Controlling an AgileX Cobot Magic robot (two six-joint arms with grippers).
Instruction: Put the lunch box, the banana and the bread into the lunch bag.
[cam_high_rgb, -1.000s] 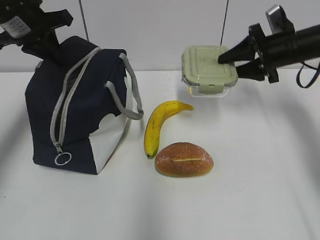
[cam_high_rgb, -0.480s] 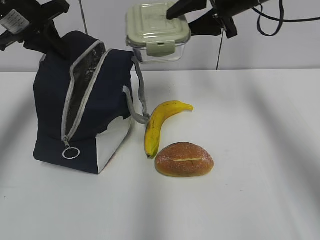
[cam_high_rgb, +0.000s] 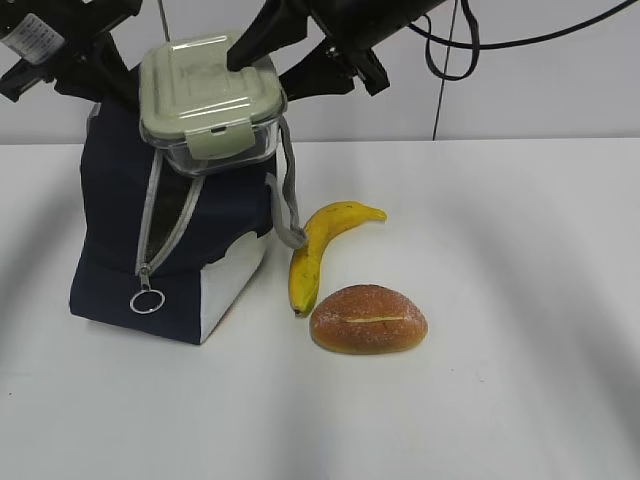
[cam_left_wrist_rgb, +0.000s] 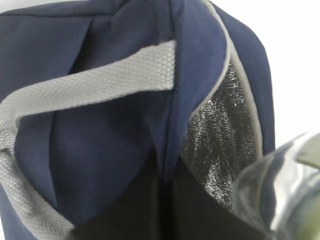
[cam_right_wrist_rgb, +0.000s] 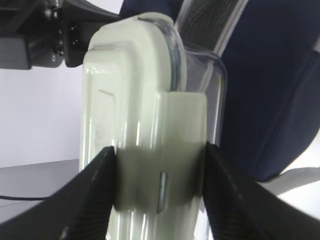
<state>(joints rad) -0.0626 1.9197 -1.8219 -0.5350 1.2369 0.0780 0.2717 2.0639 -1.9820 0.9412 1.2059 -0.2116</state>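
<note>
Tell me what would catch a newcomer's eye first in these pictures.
The sage-lidded lunch box, clamped in the right gripper, hangs tilted over the unzipped mouth of the navy lunch bag. The left gripper holds the bag's top. The banana and bread lie on the table beside the bag.

One lunch box sits at upper left of the frame, over one lunch bag. One banana and one bread bun lie near the centre. Two end effectors show: left, right.
</note>
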